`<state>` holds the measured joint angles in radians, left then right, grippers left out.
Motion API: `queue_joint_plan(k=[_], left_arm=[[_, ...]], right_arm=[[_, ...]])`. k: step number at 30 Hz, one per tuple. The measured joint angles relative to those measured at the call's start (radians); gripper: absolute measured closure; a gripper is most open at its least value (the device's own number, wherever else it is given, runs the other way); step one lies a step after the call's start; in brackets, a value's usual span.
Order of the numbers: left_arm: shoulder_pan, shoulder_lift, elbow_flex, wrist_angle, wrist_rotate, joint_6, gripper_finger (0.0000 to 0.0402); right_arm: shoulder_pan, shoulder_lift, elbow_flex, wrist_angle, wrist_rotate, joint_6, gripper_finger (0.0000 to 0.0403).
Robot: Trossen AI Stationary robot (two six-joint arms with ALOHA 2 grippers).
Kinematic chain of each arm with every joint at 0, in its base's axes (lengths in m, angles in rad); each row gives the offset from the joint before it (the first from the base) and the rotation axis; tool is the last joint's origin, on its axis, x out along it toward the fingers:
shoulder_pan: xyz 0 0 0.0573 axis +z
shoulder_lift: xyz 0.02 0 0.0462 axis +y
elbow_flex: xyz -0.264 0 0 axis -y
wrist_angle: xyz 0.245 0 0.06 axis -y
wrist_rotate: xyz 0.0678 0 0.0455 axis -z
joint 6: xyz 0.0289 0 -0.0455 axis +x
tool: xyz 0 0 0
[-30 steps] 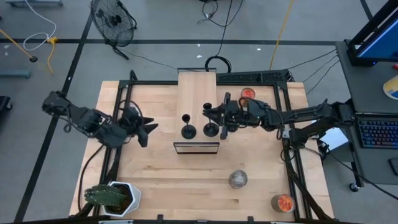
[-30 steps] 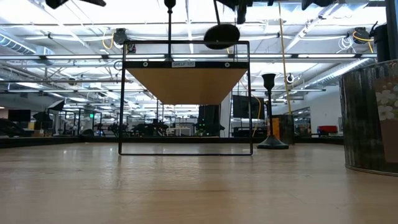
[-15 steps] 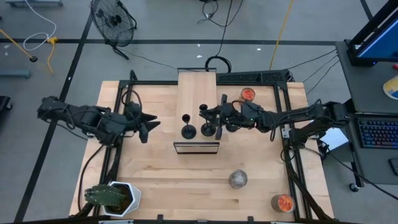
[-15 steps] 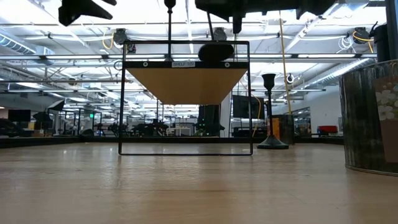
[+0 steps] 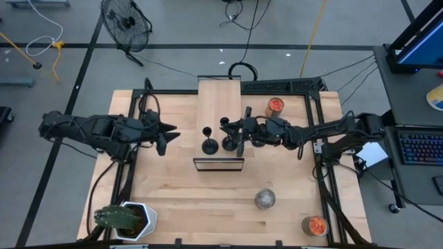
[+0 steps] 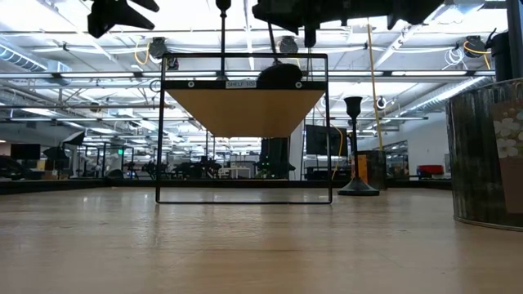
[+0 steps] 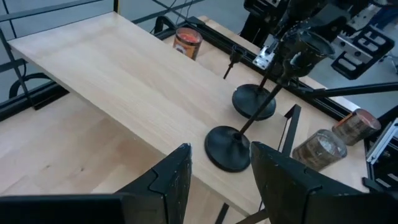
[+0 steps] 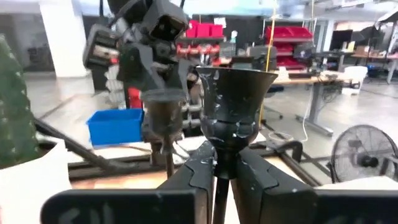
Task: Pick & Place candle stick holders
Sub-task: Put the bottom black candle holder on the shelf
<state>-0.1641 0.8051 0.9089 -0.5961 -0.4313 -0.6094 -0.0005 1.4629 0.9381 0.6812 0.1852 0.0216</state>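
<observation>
Two glass jars with orange contents sit on the table [image 5: 173, 194]: one jar [image 5: 275, 106] at the far side beside the right arm, the other jar [image 5: 314, 225] near the front right corner. A round silvery jar [image 5: 264, 199] stands between them, toward the front, and I cannot tell what is in it. At the front left corner a white pot [image 5: 143, 220] holds a green cactus.

A small wooden shelf [image 5: 219, 104] on a black frame stands mid-table. Two candle stick holders rest on it: the left holder [image 5: 210, 145] stands free, and the second holder [image 5: 229, 143] is just beside it. The right gripper [image 5: 240, 133] is clamped on the thin stem of that second holder, just under its cup; its base looks to be on the shelf board.

The right wrist view shows that grip up close, the fingers [image 8: 199, 168] pressed either side of the stem with the cup [image 8: 236, 99] above them, which the overhead view cannot resolve. The low view shows a third holder [image 6: 353, 147] standing down on the table behind the shelf frame, hidden from above by the right arm.

The left gripper [image 5: 166, 135] hangs left of the shelf with its fingers apart, holding nothing. Its wrist view looks across the board at both holders, the nearer base [image 7: 227, 148] lying just ahead of its open fingers.
</observation>
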Motion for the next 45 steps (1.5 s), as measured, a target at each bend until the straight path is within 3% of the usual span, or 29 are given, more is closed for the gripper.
queue_joint_plan(k=[18,36,45], left_arm=[[0.053,0.0,0.0,-0.005,0.074,0.022,0.0232],[0.054,0.0,0.001,-0.005,0.088,0.021,0.0232],[0.054,0.0,0.001,-0.005,0.091,0.024,0.0232]], right_arm=[[0.004,0.002,-0.107,0.182,0.012,0.045,0.0373],[0.031,0.003,-0.108,0.138,-0.004,0.074,0.034],[0.035,0.003,-0.108,0.13,-0.004,0.098,0.0302]])
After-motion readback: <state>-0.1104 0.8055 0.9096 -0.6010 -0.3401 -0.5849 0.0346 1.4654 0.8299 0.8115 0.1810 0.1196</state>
